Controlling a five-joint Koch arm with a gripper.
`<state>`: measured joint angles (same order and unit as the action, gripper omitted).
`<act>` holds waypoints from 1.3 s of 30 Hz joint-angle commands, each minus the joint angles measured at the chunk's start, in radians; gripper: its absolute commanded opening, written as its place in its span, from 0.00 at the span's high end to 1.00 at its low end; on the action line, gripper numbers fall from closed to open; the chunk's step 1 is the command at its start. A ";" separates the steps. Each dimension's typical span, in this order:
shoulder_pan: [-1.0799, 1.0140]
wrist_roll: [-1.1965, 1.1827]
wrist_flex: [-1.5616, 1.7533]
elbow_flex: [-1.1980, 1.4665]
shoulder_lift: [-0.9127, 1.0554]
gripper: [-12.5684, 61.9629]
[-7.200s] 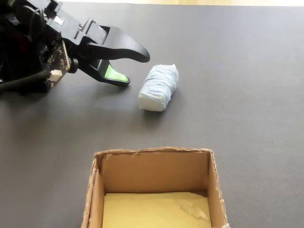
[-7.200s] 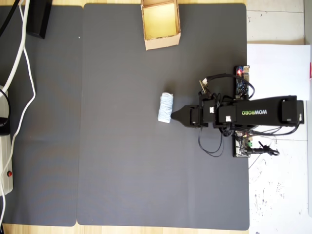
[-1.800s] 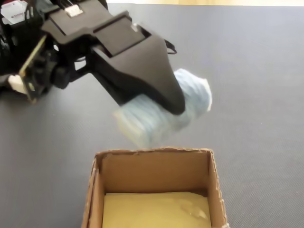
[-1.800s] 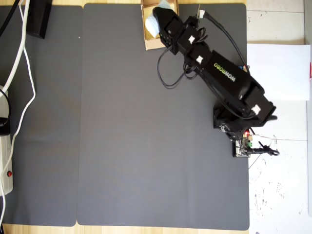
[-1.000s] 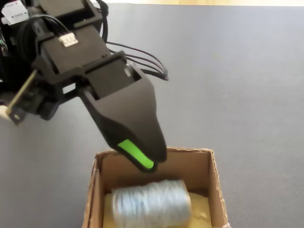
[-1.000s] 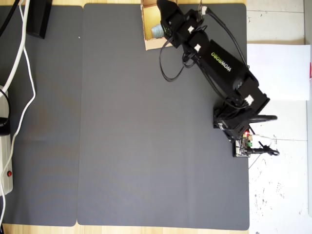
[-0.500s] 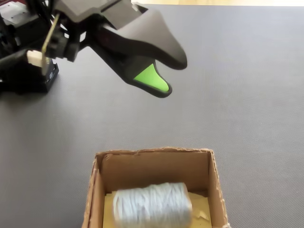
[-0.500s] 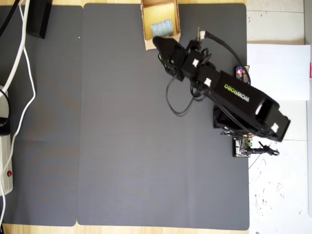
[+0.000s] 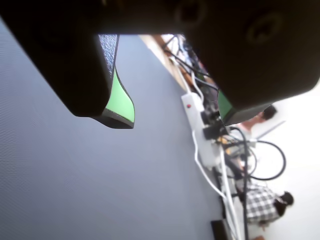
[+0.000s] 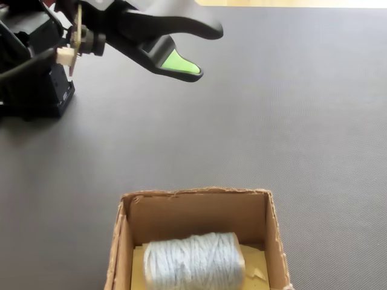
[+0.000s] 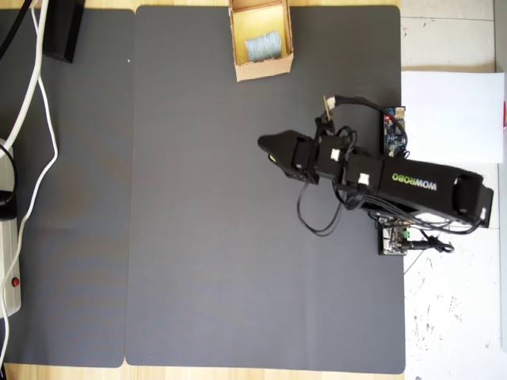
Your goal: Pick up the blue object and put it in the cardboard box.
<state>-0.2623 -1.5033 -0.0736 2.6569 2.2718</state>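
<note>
The blue object is a pale blue ribbed roll lying on its side inside the cardboard box, near the bottom of the fixed view. From overhead the blue object sits in the cardboard box at the mat's far edge. My gripper hangs open above the mat, well away from the box, with nothing between its green-padded fingers. In the wrist view the gripper shows two separated jaws over bare grey mat. Overhead, the gripper points left, below the box.
A dark grey mat covers the table. A white power strip with cables lies along the mat's left side, seen overhead as the power strip. A black block stands top left. White paper lies by the arm base.
</note>
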 commanded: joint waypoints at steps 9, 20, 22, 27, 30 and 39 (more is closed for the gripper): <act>0.048 -0.020 0.106 0.160 0.098 0.35; 0.058 -0.028 0.206 0.428 0.098 0.36; 0.083 -0.046 0.206 0.460 0.098 0.36; 0.101 -0.054 0.117 0.462 0.098 0.36; 0.101 -0.051 0.046 0.462 0.098 0.36; 0.095 -0.040 0.017 0.462 0.097 0.36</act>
<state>-0.1703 -1.5248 0.0583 3.0787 2.2734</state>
